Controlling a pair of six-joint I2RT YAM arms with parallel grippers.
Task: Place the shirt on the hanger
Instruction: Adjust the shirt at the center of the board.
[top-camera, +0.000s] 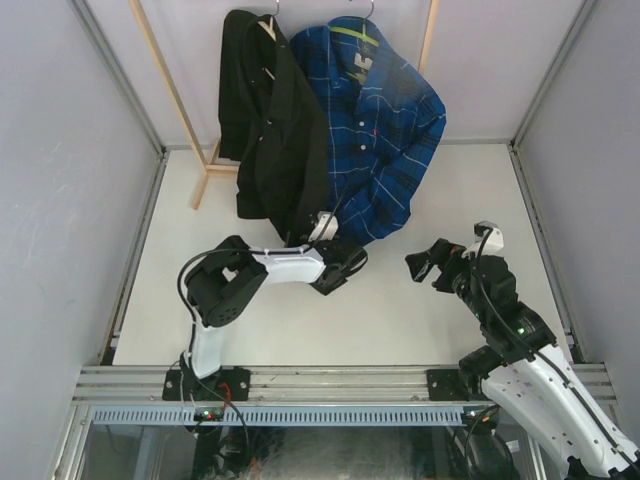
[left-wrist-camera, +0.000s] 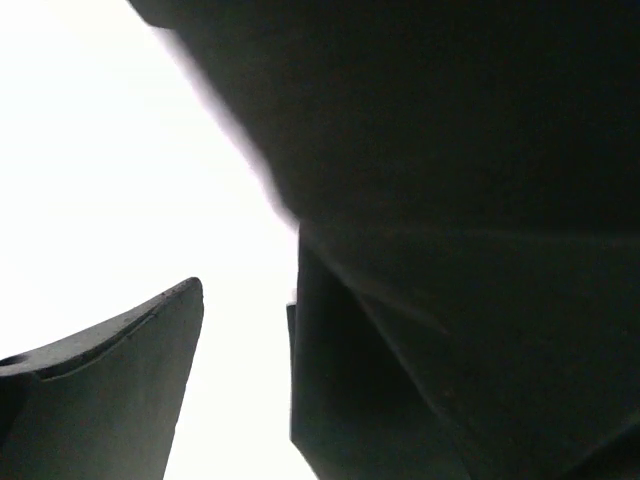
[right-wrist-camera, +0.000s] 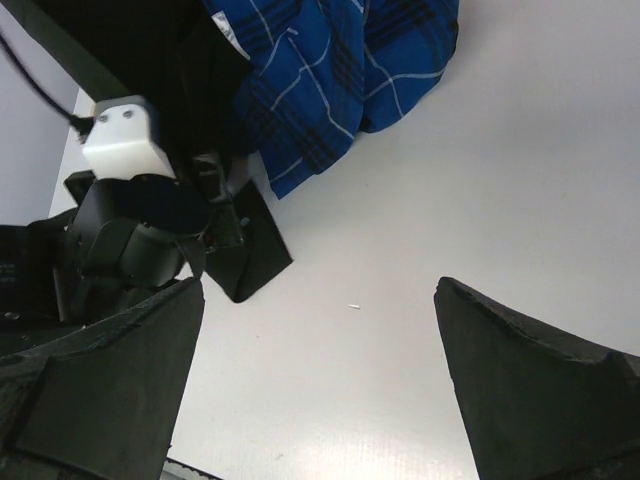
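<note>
Now at the rack: black shirt on its hanger, left arm at the hem

Seen from above, the shirt (top-camera: 275, 140) hangs from the hanger (top-camera: 266, 28), whose pale wood shows at the collar, on a wooden rack (top-camera: 165, 85) at the far end of the white table (top-camera: 400, 330). A blue plaid shirt (top-camera: 385, 120) hangs just beside it on the right, the two overlapping low down. The left gripper (top-camera: 338, 262) reaches to the bottom of the black cloth, where both hems meet. Its wrist view shows one finger (left-wrist-camera: 100, 400) clear against a bright ground and black fabric filling the other side. The second finger merges with that cloth, but the pincer is still open and does not yet grip the hem. The right gripper (top-camera: 427, 264) hovers over bare table, apart from the garments, its fingers (right-wrist-camera: 110, 400) spread wide
</note>
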